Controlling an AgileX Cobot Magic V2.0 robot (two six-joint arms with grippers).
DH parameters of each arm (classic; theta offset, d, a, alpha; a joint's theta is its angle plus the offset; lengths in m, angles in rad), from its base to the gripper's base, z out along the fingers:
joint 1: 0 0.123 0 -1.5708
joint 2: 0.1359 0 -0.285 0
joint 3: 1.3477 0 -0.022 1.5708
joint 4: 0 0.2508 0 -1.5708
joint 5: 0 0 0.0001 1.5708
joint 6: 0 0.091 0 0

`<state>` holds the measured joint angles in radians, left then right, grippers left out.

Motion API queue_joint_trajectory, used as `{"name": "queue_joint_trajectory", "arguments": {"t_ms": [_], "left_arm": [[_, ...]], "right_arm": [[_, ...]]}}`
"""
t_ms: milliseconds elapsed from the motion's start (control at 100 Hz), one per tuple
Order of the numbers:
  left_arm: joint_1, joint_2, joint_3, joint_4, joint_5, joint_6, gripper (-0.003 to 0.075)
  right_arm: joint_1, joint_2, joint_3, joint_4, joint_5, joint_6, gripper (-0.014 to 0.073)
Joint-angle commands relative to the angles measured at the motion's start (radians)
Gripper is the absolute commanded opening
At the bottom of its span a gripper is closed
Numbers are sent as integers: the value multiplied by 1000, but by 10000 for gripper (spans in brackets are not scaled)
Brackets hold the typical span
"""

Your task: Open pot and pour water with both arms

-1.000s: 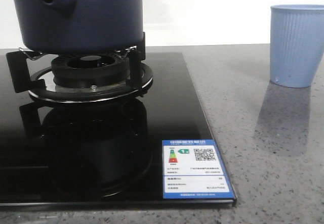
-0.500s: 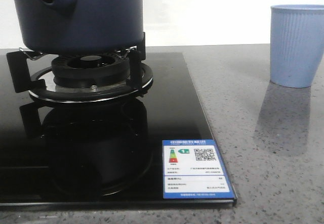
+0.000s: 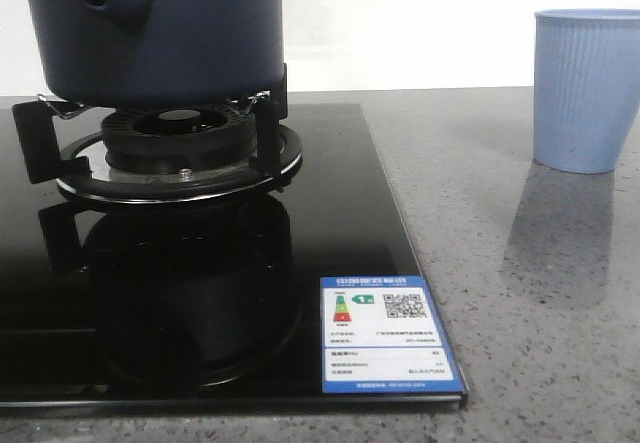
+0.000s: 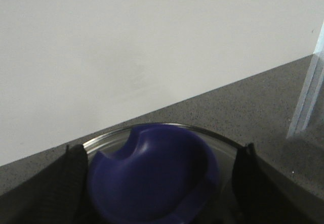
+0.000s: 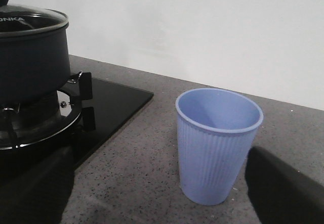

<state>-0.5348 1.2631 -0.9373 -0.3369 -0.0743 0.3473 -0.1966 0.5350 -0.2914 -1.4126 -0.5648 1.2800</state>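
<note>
The dark navy pot [image 3: 160, 33] stands on the burner's pan support at the left of the front view; it also shows in the right wrist view [image 5: 30, 57] with its glass lid [image 5: 30, 19] on. In the left wrist view my left gripper [image 4: 157, 183] is open, its fingers [image 4: 71, 183] on either side of the lid's blue knob [image 4: 152, 173], just above the glass lid [image 4: 109, 138]. My right gripper [image 5: 162, 183] is open and empty, low over the counter, facing the light-blue ribbed cup [image 5: 217, 143]. The cup [image 3: 585, 88] stands upright at the right. Neither gripper shows in the front view.
The pot's burner [image 3: 180, 133] sits in a black glass cooktop [image 3: 330, 193] with a blue label sticker [image 3: 385, 333] at its near right corner. The grey speckled counter [image 3: 520, 313] lies between cooktop and cup. A white wall is behind.
</note>
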Motion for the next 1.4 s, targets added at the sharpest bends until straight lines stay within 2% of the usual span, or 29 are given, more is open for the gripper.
{"name": "queue_joint_trajectory", "arguments": {"t_ms": [0, 350, 480, 570, 610, 620, 720, 740, 770, 920, 1040, 1280, 1390], "left_arm": [[3, -71, -37, 3, -75, 2, 540], [109, -289, -37, 3, -28, 2, 532], [136, -364, -37, 3, 34, 2, 459], [155, -407, -37, 3, 88, 2, 343], [163, -423, -37, 3, 106, 2, 260], [163, -430, -37, 3, 112, 2, 230], [181, -479, -14, 3, 141, 2, 13], [182, -492, -6, 3, 145, 2, -16], [183, -509, 7, 3, 145, 2, -15], [183, -632, 106, 3, 127, 2, -16], [183, -769, 240, 3, 61, 2, -16], [183, -1056, 525, -22, 48, 2, -16], [183, -1143, 597, -30, 38, 2, -16]], "right_arm": [[-3, -3, -26, 29, -16, 1, 622], [16, -3, -28, 31, -68, 1, 621], [35, -3, -32, 61, -75, 1, 591], [39, -3, -41, 83, -84, 1, 454], [39, -5, -48, 83, -103, 1, 336], [39, -5, -47, 83, -103, 1, 336], [39, -20, -53, 83, -183, 1, 45], [39, -21, -53, 81, -197, 1, -13], [39, -33, -53, 81, -215, 1, -68], [39, -95, -53, 74, -215, 1, -60], [39, -177, -46, 3, -117, 1, -60], [39, -390, 78, 0, 92, 53, -61], [39, -437, 149, 0, 117, 62, -61]]}}
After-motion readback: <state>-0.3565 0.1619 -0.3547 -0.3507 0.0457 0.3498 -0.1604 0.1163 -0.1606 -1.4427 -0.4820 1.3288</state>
